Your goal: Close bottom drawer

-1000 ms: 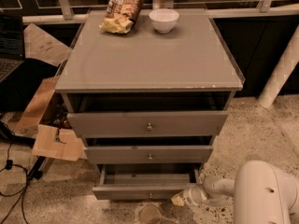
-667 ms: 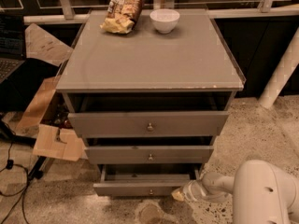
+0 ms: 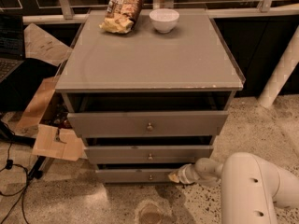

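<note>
- Gripper (image 3: 176, 176) is low, just above the floor, below the near edge of the tabletop (image 3: 154, 64) and toward its near right corner. Its tip rests against the right part of the bottom drawer (image 3: 126, 175) front, right of the small brass knob (image 3: 150, 177). Wide or narrow: cannot tell from here.
- Arm (image 3: 252, 190) comes in from the right, a thick white link low over the floor (image 3: 93, 204).
- Bottom drawer is the lowest and narrowest of the three grey fronts. A dark slot shows above it, so I judge it not fully home yet.
- Step in hand, as I read it: pushing the front in. Contact is off-centre, and a push there could skew the drawer on its runners. Better to press level and straight toward the back of the cabinet, slowly, and stop once the front sits flush.
- Risk: the gripper sliding off the right end of the front.
- Middle drawer (image 3: 117, 154) and top drawer (image 3: 112, 124) stand out a little too. The top one leaves a dark gap under the tabletop. Neither is part of the job.
- Tabletop is grey and smooth. Chip bag (image 3: 122, 9) lies at the far edge, left of middle. White bowl (image 3: 164, 20) sits near it to the right, not touching.
- Room is dimly lit, with a speckled stone floor. Cardboard (image 3: 51, 141) and cables (image 3: 9, 171) lie off the left edge. A white post (image 3: 280, 73) leans off the right edge.
</note>
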